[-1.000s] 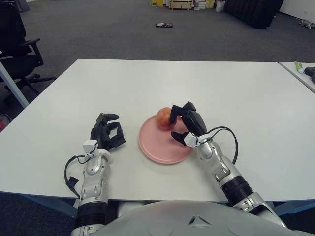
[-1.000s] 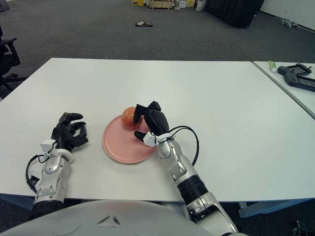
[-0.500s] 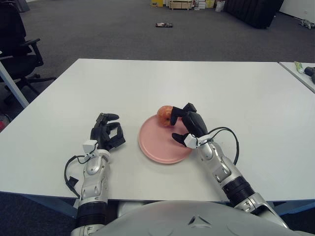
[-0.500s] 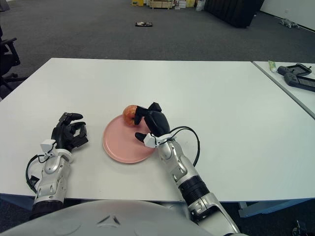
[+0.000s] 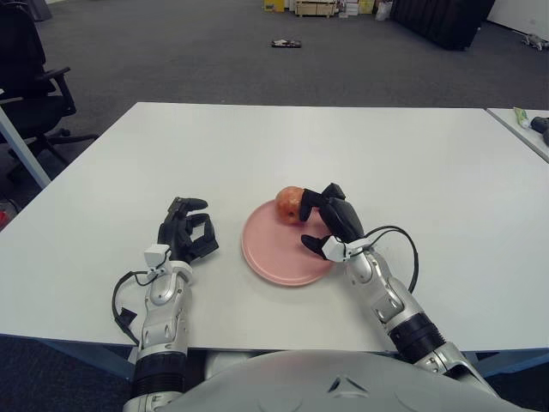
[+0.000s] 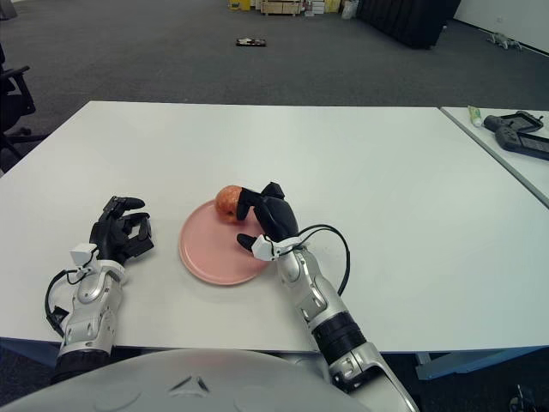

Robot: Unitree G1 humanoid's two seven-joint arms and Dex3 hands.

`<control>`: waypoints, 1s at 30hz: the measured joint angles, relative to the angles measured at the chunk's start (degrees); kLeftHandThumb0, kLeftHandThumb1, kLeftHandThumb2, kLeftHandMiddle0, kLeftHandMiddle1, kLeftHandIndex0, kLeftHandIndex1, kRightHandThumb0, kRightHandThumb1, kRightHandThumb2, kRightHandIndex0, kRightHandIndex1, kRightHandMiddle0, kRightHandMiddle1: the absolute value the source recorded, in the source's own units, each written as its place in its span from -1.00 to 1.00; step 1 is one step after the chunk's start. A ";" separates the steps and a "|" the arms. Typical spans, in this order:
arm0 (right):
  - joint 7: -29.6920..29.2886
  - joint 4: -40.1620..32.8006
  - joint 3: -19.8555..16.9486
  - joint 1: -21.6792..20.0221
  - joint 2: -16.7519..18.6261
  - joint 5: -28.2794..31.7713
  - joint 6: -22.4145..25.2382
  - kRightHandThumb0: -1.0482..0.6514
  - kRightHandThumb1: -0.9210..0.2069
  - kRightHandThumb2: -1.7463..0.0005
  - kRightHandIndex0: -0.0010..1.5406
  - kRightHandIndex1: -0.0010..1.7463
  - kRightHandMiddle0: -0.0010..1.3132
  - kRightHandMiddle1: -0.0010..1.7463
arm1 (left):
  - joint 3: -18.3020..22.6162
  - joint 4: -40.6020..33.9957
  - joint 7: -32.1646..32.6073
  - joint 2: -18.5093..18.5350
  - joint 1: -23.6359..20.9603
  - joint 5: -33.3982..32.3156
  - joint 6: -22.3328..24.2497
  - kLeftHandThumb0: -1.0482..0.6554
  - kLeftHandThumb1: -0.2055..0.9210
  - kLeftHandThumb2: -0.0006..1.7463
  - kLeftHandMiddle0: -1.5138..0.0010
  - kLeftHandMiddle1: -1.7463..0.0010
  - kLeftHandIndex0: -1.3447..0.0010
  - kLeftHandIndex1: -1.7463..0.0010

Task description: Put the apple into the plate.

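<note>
— Where's the apple (image 5: 289, 202) from where you stand?

— At the far rim of the pink plate (image 5: 273, 257), on the white counter (image 5: 360, 154). The right hand (image 5: 330, 221) is over the plate's right side, its dark fingers (image 5: 314, 198) reaching to the apple's near right side.

— Gripping it?

— The fingers look curved against it, but I can't tell whether they truly clasp it or only touch.

— And the other one?

— The left hand (image 5: 185, 233) shows left of the plate, apart from it, fingers curled in and holding nothing.

— Anything else around?

— An office chair (image 5: 33, 81) off to the far left, and grey carpet (image 5: 214, 60) beyond the counter.
</note>
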 measured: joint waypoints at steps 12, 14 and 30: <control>-2.37 -3.93 -7.36 6.48 1.37 9.18 -1.89 0.23 0.57 -0.89 0.09 0.99 -0.11 1.00 | 0.04 0.07 -0.05 0.14 0.11 0.07 -0.13 0.22 0.00 0.47 0.28 -0.98 0.41 -1.00; -2.46 -4.17 -8.62 7.26 1.68 11.04 -2.95 0.23 0.59 -0.90 0.09 0.99 -0.10 1.00 | 0.03 0.07 -0.04 0.15 0.10 0.09 -0.12 0.22 0.00 0.47 0.28 -0.98 0.41 -1.00; -3.63 10.24 -21.33 6.58 6.39 30.83 -24.31 0.22 0.77 -1.00 0.18 1.00 0.07 0.93 | -0.05 0.40 -0.06 0.30 0.05 0.34 -0.38 0.22 -0.02 0.48 0.28 -0.99 0.40 -1.00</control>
